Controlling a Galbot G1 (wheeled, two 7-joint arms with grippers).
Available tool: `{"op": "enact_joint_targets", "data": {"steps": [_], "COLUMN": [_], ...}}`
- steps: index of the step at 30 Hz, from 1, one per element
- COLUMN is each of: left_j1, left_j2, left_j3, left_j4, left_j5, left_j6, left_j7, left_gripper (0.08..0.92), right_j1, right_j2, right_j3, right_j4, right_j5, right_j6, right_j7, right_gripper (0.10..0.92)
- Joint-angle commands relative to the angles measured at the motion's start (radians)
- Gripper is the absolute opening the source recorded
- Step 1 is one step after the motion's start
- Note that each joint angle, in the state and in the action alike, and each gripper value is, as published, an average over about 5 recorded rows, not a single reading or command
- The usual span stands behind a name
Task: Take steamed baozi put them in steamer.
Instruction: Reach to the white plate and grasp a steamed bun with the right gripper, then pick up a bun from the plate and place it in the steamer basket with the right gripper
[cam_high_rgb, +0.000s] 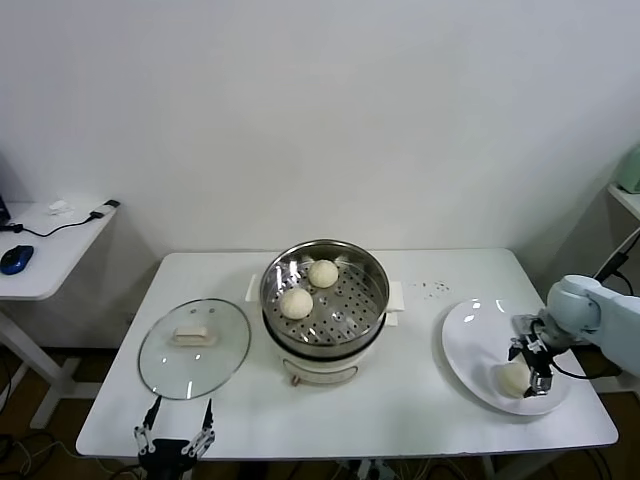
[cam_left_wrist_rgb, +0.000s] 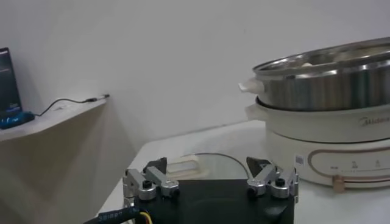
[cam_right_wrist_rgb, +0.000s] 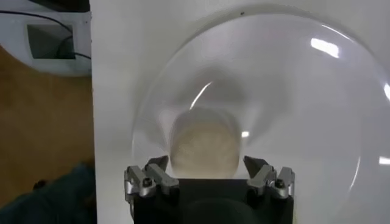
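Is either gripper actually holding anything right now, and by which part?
Nothing is clearly held. The right gripper straddles the baozi on the plate, fingers either side, not visibly clamped. The left gripper is open and empty.

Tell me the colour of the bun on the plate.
Cream-white; the bun on the white plate shows best in the right wrist view.

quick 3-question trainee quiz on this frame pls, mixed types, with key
1. How many buns lie in the steamer?
2. True or false: the glass lid is on the steamer.
3. Which gripper is at the bun on the plate? A) left B) right

Key
1. Two: one bun and another on the perforated floor.
2. False; it lies on the table, on the steamer's left.
3. B; the right gripper straddles the plate's bun, while the left gripper waits open at the table's front edge.
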Motion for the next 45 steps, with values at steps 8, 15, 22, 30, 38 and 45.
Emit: {"op": "enact_joint_targets", "data": {"steps": [8, 15, 22, 30, 38, 45], "left_j1": [-0.01, -0.007, -0.004, -0.006, -0.007, -0.002], "left_j2": [0.008, 0.007, 0.008, 0.006, 0.006, 0.005], "left_j3": [0.003, 0.004, 0.004, 0.009, 0.012, -0.005], "left_j4": [0.0, 0.0, -0.004, -0.008, -0.012, -0.015], "left_j5": [0.006, 0.007, 0.009, 0.017, 0.04, 0.034], "left_j6": [0.01, 0.007, 0.007, 0.011, 0.017, 0.017], "left_j7": [0.003, 0.003, 0.003, 0.003, 0.004, 0.004], "left_gripper": [0.823, 0.823, 0.823, 0.823, 0.823, 0.823], "right_j1": [-0.006, 0.006, 0.131, 0.647, 0.801, 0.695], "right_j2": [0.021, 0.022, 0.036, 0.259, 0.512, 0.681], "right_j3": [0.0, 0.002, -0.006, -0.335, -0.297, -0.129], "right_j4": [-0.028, -0.033, -0.036, -0.066, -0.06, -0.021], "right_j5": [-0.008, -0.005, 0.019, 0.08, -0.009, -0.247], "right_j6": [0.013, 0.032, 0.132, 0.504, 0.81, 0.924], "right_j7": [-0.026, -0.035, -0.089, -0.197, -0.199, -0.164], "right_gripper": [0.655, 0.572, 0.542, 0.542, 0.543, 0.543]}}
